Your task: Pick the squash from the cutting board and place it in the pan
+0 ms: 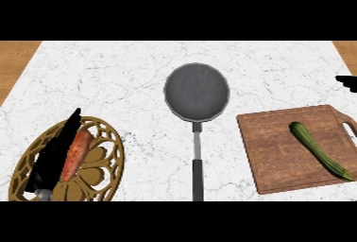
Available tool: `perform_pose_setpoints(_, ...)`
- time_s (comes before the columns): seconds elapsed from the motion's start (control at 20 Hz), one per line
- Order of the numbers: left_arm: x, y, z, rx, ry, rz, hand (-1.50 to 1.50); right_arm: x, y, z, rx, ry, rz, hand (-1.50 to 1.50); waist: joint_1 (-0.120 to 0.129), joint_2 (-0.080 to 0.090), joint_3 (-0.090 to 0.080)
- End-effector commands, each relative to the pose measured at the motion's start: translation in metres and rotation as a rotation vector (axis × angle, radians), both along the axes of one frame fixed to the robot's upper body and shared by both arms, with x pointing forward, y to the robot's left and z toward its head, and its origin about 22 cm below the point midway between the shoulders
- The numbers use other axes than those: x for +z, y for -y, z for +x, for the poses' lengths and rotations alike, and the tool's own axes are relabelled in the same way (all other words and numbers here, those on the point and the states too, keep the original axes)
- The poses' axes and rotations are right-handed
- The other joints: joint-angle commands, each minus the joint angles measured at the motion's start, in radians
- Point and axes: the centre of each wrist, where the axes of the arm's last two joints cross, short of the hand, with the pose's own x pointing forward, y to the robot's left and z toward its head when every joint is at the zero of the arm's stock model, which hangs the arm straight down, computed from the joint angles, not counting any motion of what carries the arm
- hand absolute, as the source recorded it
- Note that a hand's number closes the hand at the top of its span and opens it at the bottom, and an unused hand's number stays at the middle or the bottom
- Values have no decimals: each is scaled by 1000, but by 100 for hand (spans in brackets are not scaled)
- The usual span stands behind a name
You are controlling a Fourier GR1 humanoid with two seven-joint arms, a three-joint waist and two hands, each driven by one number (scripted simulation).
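Observation:
A long green squash (319,150) lies slantwise on the brown wooden cutting board (275,151) at the right of the counter. The dark grey pan (197,92) sits in the middle with nothing in it, and its handle (197,165) points toward me. My left hand (54,153) shows at the lower left, seen edge-on with straight fingers, over a woven golden plate and far from the squash. Only a small black part of my right hand (346,82) shows at the right edge, above the board.
An orange-red sweet potato lies on the woven golden plate (105,160) at the lower left, right beside my left hand. The white marble counter (111,80) ends in wooden strips at the far left and far right.

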Motion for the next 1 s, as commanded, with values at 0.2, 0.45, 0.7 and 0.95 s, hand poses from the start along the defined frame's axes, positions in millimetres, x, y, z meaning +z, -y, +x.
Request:
perform_pose_setpoints(0.2,-3,11,2,22,13,-2,0,-6,-50,22,98,-103,-132,-150,-7,-1,0)
perform_pose_setpoints(0.45,-3,-1,-10,18,-4,6,0,-18,-75,11,163,-202,-287,-150,-16,-6,-1)
perform_pose_setpoints(0.7,-10,-12,-12,21,-7,-5,0,-16,-87,18,172,-249,-333,-150,-13,-2,-1)
perform_pose_setpoints(0.95,1,0,18,10,-16,-5,0,-25,-83,17,181,-296,-332,-150,-16,-1,-1)
